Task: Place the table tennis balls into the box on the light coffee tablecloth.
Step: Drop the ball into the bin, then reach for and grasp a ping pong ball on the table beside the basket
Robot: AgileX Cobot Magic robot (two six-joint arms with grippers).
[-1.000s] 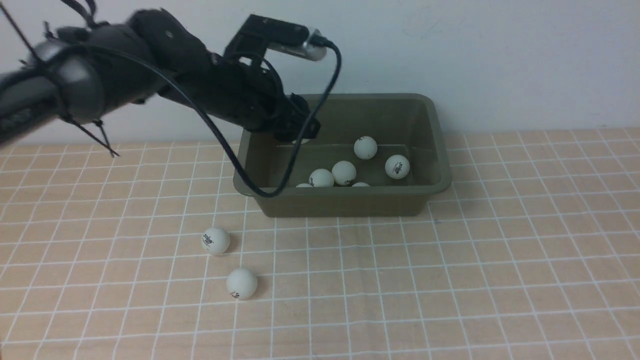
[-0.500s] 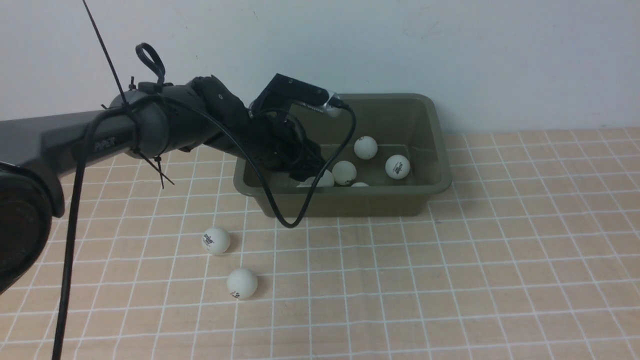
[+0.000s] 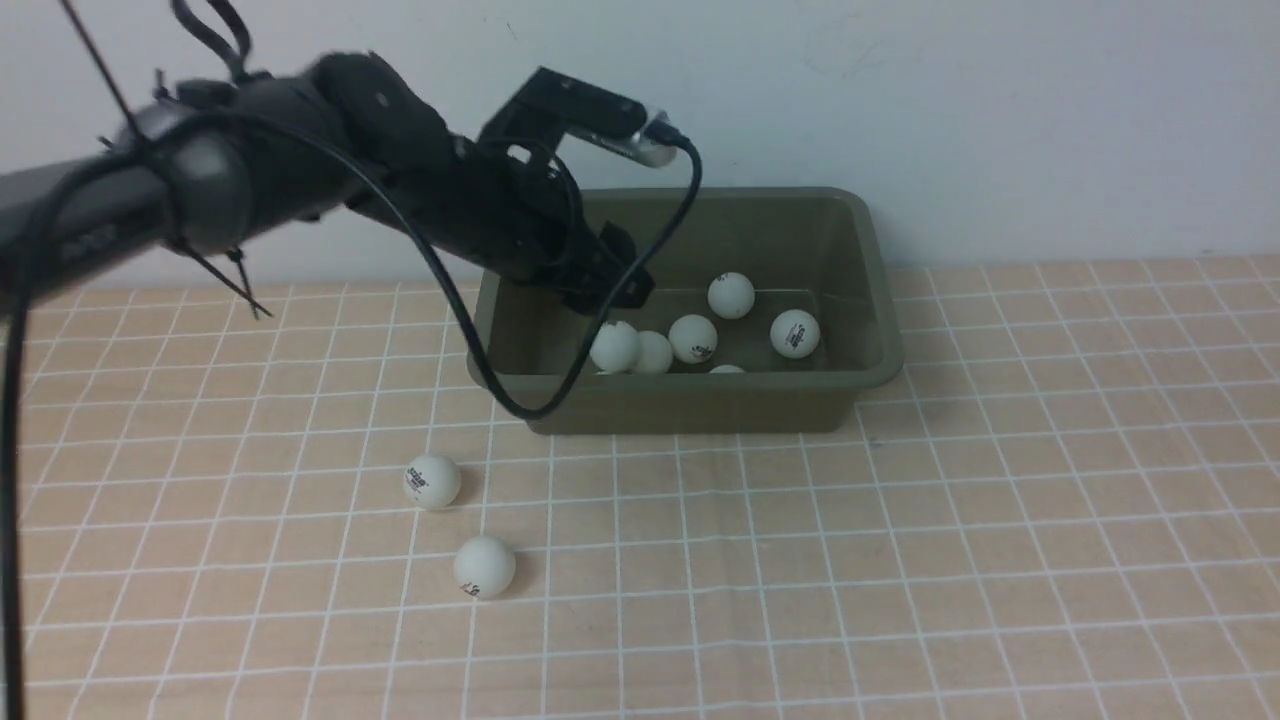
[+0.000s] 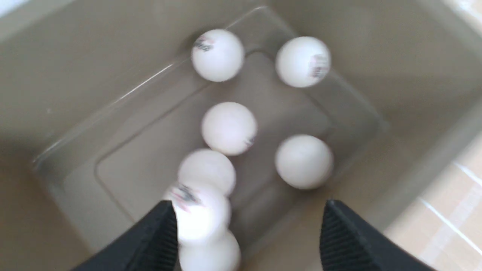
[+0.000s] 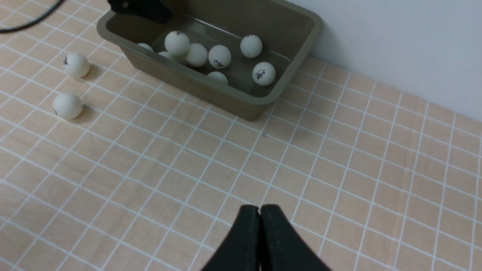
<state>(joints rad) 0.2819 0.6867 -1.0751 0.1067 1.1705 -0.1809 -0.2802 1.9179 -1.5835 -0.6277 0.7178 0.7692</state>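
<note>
The olive-green box (image 3: 690, 408) stands on the light coffee tablecloth (image 3: 900, 550) near the back wall. My left gripper (image 3: 615, 288) hovers over the box's left part, open (image 4: 248, 205), gripping nothing. A blurred table tennis ball (image 4: 197, 212) is loose just below it, beside one fingertip (image 4: 165, 210); the same ball (image 3: 614, 346) shows among several others in the box. Two balls lie on the cloth to the box's front left, one nearer the box (image 3: 432, 481) and one further forward (image 3: 484, 566). My right gripper (image 5: 260, 207) is shut and empty above the cloth.
A pale wall runs directly behind the box. The left arm's black cable (image 3: 470, 330) loops down over the box's front left corner. In the right wrist view the box (image 5: 196, 88) and both loose balls (image 5: 76, 64) (image 5: 67, 106) lie far from the shut fingers.
The left arm dipped into the box, then lifted again. Its jaws widened and a ball now lies loose below them in the box. The right gripper stayed shut.
</note>
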